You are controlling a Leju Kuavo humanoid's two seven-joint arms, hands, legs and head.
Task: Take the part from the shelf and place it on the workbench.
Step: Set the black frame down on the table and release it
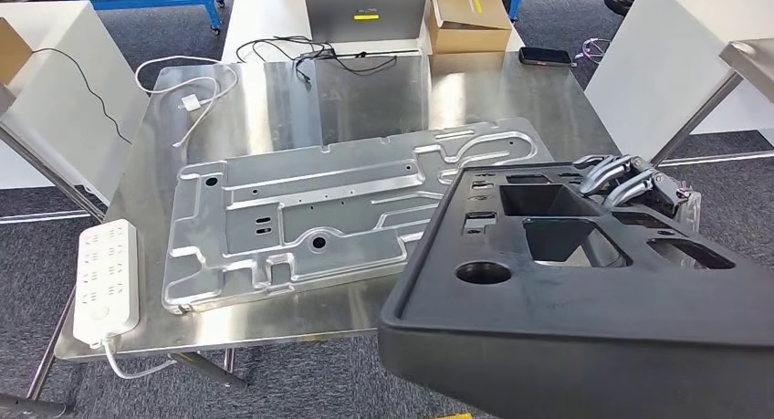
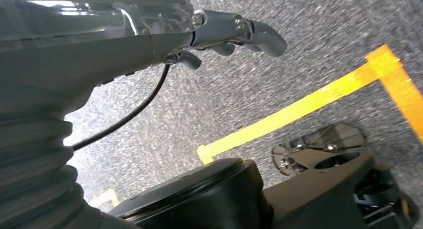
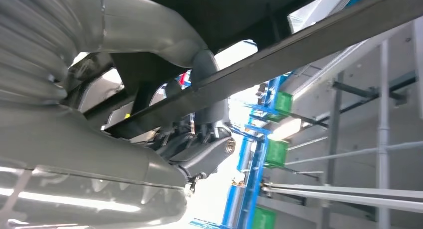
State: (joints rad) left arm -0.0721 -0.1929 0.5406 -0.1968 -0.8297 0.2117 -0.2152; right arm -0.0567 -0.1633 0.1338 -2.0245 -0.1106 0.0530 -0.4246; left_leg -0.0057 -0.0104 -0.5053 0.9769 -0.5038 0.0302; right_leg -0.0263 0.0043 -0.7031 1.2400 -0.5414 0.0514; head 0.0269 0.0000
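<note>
A large black moulded part with several square pockets and a round hole hangs tilted over the front right corner of the steel workbench. My right hand grips its far right edge, fingers hooked over the top. From the right wrist, the thumb presses under the part's rim. My left hand hangs over the grey floor with its fingers loosely extended, holding nothing.
A big silver stamped metal plate lies across the middle of the workbench. A white power strip sits at the front left edge. Cables, a cardboard box and a phone are at the back. Yellow floor tape runs below.
</note>
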